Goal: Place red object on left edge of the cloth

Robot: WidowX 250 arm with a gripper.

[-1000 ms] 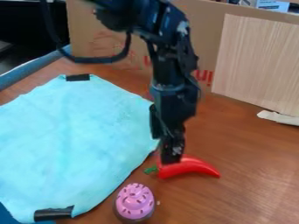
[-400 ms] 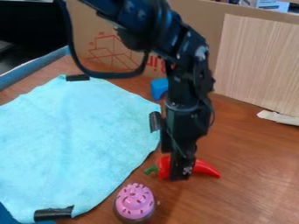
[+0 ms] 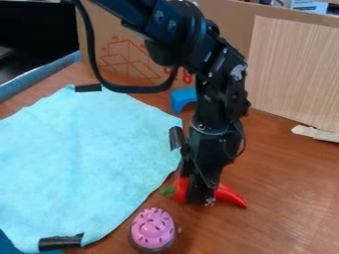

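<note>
The arm [image 3: 212,99] sits farther right and lower than in the earlier frames, and the gripper [image 3: 200,200] comes down over the red pepper [image 3: 230,195]. The pepper is slightly turned from where it lay: its tip is a little lower in the view, its stem [image 3: 167,191] a touch farther left. The blue block [image 3: 181,99] behind the arm, hidden at first, is in sight.

The pepper lies on the surface [image 3: 285,183], just off the right side of the cloth [image 3: 79,149], behind the cupcake [image 3: 153,228]. The gripper hangs across it, nearer the stem than the tip, so parts of the pepper show to either side. Whether the gripper is closed on it or merely straddles it, I cannot tell; the nudge could come from either.

The pepper's long axis runs mostly side to side, stem pointing left at the cloth, tip slanting right and toward the viewer. If the grip is firm, the next move is probably a lift, then a carry leftward, stem leading, across the cloth toward its far left edge.
</note>
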